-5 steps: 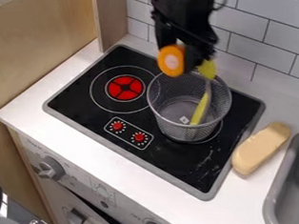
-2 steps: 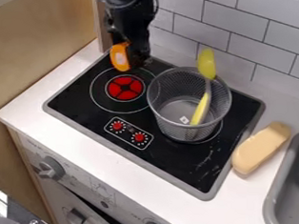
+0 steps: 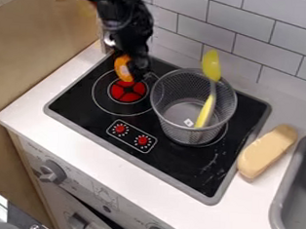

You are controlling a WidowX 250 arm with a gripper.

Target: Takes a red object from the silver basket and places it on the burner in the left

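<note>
The black gripper [image 3: 132,69] hangs over the back of the left burner [image 3: 127,90], shut on an orange object [image 3: 123,68] with a pale centre. That object covers part of the burner's back edge from this angle; whether it touches the surface I cannot tell. To the right, the silver mesh basket [image 3: 181,119] stands on the stove's right part with a yellow-headed utensil leaning inside it. No red object shows in the basket; the burner's centre is red.
The yellow utensil's head [image 3: 211,65] rises above the basket's back rim. A tan, loaf-like object [image 3: 267,151] lies on the counter right of the stove, beside the grey sink [image 3: 299,193]. A wooden panel [image 3: 45,56] borders the left side, and a tiled wall [image 3: 252,39] stands behind.
From above the basket, the gripper has moved left to the left burner, carrying the orange object. Since the later earlier frame, the object has come slightly lower. The basket and utensil have stayed put.
</note>
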